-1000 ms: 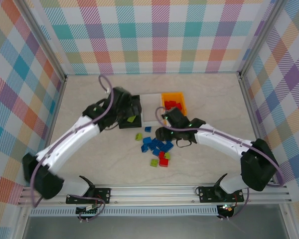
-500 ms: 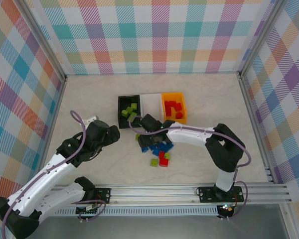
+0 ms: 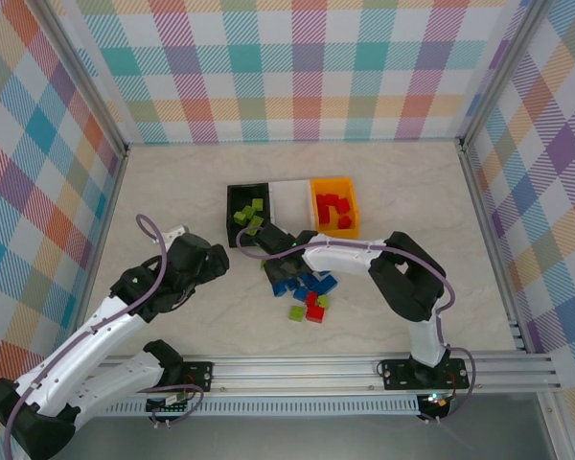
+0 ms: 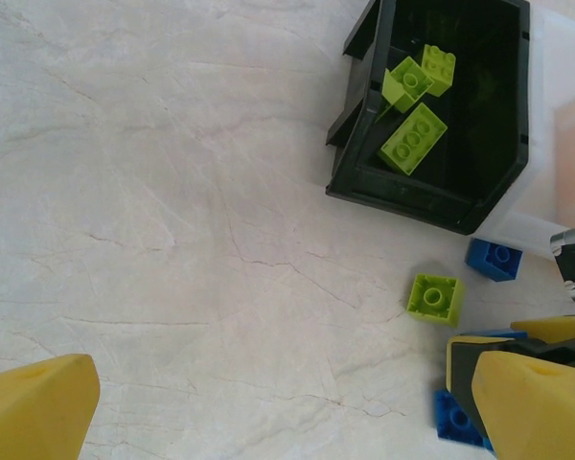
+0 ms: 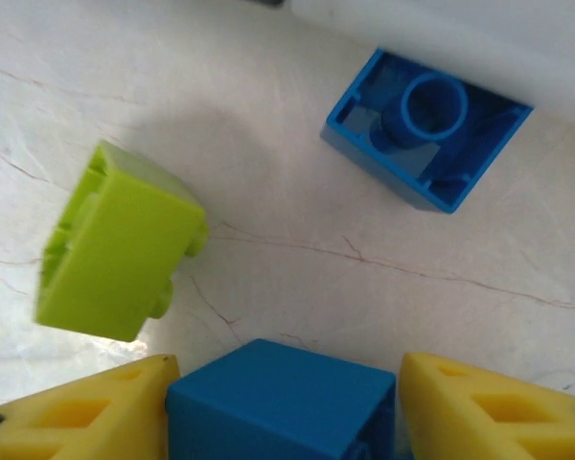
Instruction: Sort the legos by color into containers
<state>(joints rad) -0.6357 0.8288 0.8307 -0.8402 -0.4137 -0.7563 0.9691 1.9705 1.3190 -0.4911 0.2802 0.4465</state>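
Three bins stand in a row: the black bin (image 3: 232,196) with lime legos (image 4: 413,137), the white bin (image 3: 289,201), and the orange-yellow bin (image 3: 333,184) with red legos. A loose pile of blue, red and lime legos (image 3: 307,287) lies just in front of them. My right gripper (image 3: 274,251) is at the pile's left end, its yellow fingers (image 5: 96,412) closing on a blue lego (image 5: 283,402). A lime lego (image 5: 115,244) and an upturned blue lego (image 5: 426,129) lie just beyond it. My left gripper (image 3: 211,264) hangs open over bare table (image 4: 278,402), left of the pile.
In the left wrist view the black bin's rim (image 4: 364,182) is at the upper right, with a lime lego (image 4: 434,297) and a blue one (image 4: 494,259) on the table below it. Checked walls enclose the table; aluminium rails run along the near edge.
My left arm has pulled back from the black bin to the near left. My right gripper has swung left across the pile and now has a blue lego between its fingers.
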